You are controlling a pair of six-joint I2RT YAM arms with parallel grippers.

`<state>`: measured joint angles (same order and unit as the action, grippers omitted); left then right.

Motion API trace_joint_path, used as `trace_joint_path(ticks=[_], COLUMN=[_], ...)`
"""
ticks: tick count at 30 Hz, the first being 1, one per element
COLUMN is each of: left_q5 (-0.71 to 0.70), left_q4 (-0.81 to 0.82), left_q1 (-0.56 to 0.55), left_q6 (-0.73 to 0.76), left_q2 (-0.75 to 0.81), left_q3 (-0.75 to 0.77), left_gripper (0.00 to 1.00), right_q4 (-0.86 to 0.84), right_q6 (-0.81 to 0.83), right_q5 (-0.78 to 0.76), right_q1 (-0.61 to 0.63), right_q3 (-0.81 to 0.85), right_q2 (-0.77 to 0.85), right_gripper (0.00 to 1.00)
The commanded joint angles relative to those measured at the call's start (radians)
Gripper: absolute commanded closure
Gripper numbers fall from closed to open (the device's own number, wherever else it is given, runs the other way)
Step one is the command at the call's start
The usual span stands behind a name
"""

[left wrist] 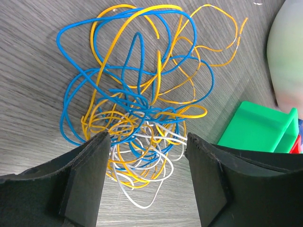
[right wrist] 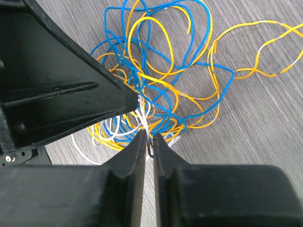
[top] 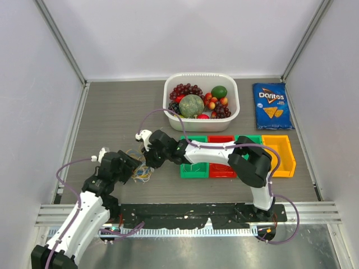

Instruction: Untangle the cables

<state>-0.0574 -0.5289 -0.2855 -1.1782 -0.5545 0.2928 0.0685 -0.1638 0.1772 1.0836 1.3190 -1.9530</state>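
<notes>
The cables (top: 141,171) are one tangled heap of thin blue, yellow, orange and white wires on the grey table, between my two grippers. In the left wrist view the cables (left wrist: 137,94) lie just ahead of my left gripper (left wrist: 147,142), which is open with the white and yellow loops between its fingertips. In the right wrist view my right gripper (right wrist: 148,138) is shut at the near edge of the cables (right wrist: 165,80), pinching a thin strand. In the top view the left gripper (top: 133,166) and right gripper (top: 148,161) nearly meet over the heap.
A white basin (top: 230,84) of fruit stands at the back. A Doritos bag (top: 271,105) lies at the back right. Green, red and orange bins (top: 279,154) sit under the right arm; the green bin (left wrist: 255,127) is close to the cables.
</notes>
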Motion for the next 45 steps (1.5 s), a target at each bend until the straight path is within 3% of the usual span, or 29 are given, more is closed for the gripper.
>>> trace_joint_path(ticks=[1, 4, 16, 32, 45], left_q5=[-0.039, -0.068, -0.099, -0.101, -0.105], left_q4=[0.056, 0.085, 0.176, 0.172, 0.147], left_q1=[0.008, 0.006, 0.008, 0.008, 0.008], left_q6=[-0.001, -0.005, -0.018, -0.023, -0.023], left_q2=[-0.016, -0.039, -0.183, -0.167, -0.128], left_q3=[-0.021, -0.040, -0.090, -0.103, -0.100], left_gripper=[0.30, 0.30, 0.30, 0.30, 0.30], right_q4=[-0.021, -0.001, 0.116, 0.220, 0.255], right_q6=[0.007, 0.009, 0.035, 0.072, 0.124], right_q5=[-0.010, -0.025, -0.153, -0.471, -0.651], right_q1=[0.001, 0.009, 0.056, 0.056, 0.056], right_q3=[0.034, 0.025, 0.020, 0.147, 0.204], right_q2=[0.028, 0.072, 0.339, 0.753, 0.917], right_gripper=[0.89, 0.99, 0.99, 0.99, 0.99])
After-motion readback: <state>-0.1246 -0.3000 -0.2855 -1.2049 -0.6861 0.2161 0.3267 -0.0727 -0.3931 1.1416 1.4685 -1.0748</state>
